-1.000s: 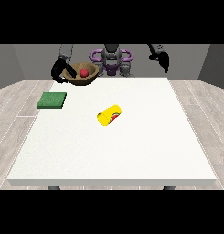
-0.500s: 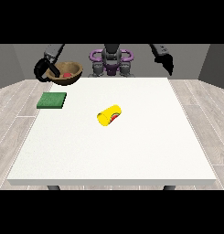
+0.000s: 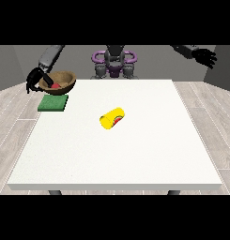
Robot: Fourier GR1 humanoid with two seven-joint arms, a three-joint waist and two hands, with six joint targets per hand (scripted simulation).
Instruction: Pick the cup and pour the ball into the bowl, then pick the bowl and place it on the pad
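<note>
A brown bowl (image 3: 58,81) with a red ball (image 3: 55,86) inside hangs tilted just above the green pad (image 3: 53,103) at the table's far left. The hand at the view's left (image 3: 34,79) holds the bowl by its left rim, fingers curled round it. A yellow cup (image 3: 112,118) lies on its side near the middle of the white table (image 3: 135,154), its red-patched side facing the camera. The hand at the view's right (image 3: 205,56) is raised high beyond the table's far right corner, fingers spread and holding nothing.
The robot's torso (image 3: 114,63) stands behind the table's far edge. The pad lies near the table's left edge. Grey wooden floor surrounds the table.
The bowl with the ball has moved left and come down towards the pad. The hand at the view's right has risen and swung further right. The cup has not moved.
</note>
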